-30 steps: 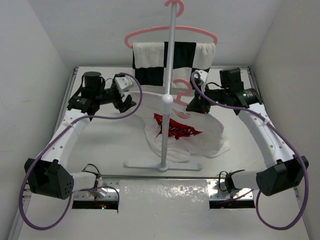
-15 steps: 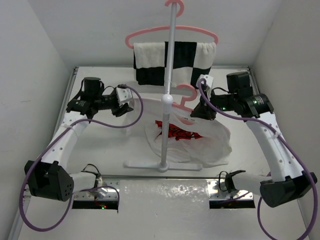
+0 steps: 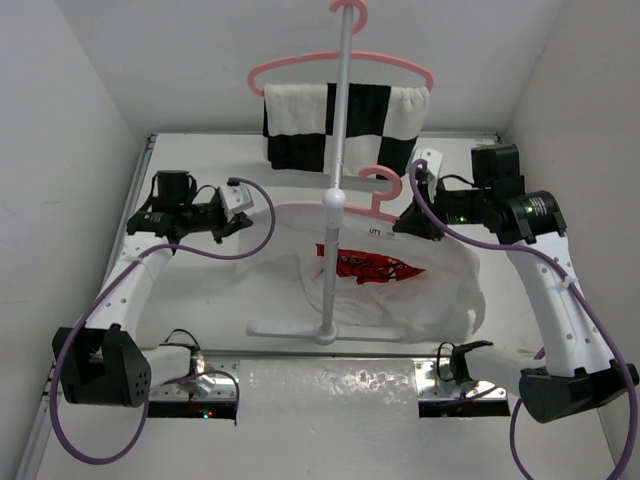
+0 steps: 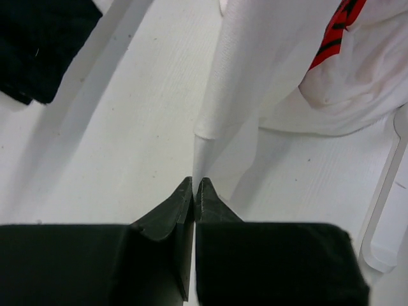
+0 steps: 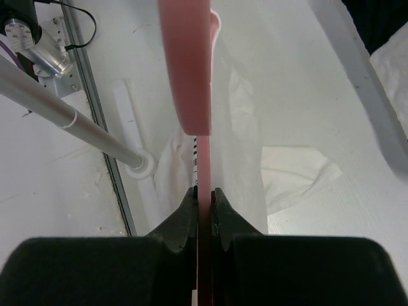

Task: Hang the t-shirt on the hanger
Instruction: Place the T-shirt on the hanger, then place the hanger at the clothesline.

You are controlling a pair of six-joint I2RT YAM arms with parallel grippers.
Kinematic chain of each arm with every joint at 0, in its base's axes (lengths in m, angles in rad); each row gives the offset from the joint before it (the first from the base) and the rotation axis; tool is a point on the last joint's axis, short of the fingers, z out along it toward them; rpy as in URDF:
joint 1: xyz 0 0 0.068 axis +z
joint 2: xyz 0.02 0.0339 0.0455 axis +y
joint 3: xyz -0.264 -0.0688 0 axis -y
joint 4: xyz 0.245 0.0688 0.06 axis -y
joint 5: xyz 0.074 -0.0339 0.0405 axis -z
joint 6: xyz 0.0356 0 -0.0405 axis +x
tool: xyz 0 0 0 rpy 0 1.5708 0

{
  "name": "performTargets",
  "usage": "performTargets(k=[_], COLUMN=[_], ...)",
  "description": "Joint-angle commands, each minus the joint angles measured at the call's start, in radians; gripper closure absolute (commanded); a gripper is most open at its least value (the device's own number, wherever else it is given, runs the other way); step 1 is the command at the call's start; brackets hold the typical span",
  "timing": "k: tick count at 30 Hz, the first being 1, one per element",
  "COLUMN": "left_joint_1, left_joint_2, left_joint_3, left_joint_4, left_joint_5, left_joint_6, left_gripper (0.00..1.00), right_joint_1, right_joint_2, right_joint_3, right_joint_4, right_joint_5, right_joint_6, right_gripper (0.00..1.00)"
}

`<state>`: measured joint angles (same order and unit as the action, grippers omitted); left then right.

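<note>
Overhead, your t-shirt (image 3: pixel 400 285) hangs spread between both arms, with the hanger (image 3: pixel 378 205) by its collar. Left wrist: left gripper (image 4: pixel 193 186) pinched closed on a shirt edge. The cloth looks soft and light, so grip the edges. Right wrist: right gripper (image 5: pixel 204 192) clamps the stiff hanger.

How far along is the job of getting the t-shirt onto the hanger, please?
Done: both grasps made. The left gripper is shut on an edge of the t-shirt, the right gripper on the hanger. In hand: the shirt is stretched between them, collar label by the hanger. Left: seating it on the hanger's shoulders, which I cannot confirm.
</note>
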<state>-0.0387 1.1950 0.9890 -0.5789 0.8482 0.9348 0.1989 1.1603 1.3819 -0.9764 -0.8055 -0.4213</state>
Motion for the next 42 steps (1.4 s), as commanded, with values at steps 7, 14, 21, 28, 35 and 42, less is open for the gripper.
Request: performTargets(k=[7, 14, 21, 28, 35, 42], left_joint_1=[0.077, 0.099, 0.097, 0.097, 0.097, 0.095], left_joint_2=[-0.06, -0.112, -0.158, -0.207, -0.225, -0.247], left_joint_3=[-0.03, -0.021, 0.1, 0.062, 0.017, -0.023], left_joint_4=[-0.045, -0.078, 0.028, 0.031, 0.05, 0.06], left_joint_5=[-0.034, 0.026, 0.089, 0.017, -0.047, -0.049], left_joint_6=[0.03, 0.027, -0.203, -0.26, -0.278, -0.287], left_gripper=[1.0, 1.0, 0.44, 0.42, 0.42, 0.42], right_joint_1=[-0.013, -0.012, -0.012, -0.019, -0.026, -0.024], right_joint_2=[-0.031, -0.01, 0.151, 0.278, 0.415, 0.552], right_joint_3=[0.101, 0.138, 0.292, 0.402, 0.603, 0.724], right_joint_4=[0.007, 0.108, 0.174, 0.225, 0.386, 0.505], right_joint_5=[-0.041, -0.055, -0.064, -0.047, -0.041, -0.067], right_joint_6=[-0.045, 0.01, 0.038, 0.053, 0.16, 0.254], right_gripper=[1.0, 1.0, 1.0, 1.0, 1.0, 1.0])
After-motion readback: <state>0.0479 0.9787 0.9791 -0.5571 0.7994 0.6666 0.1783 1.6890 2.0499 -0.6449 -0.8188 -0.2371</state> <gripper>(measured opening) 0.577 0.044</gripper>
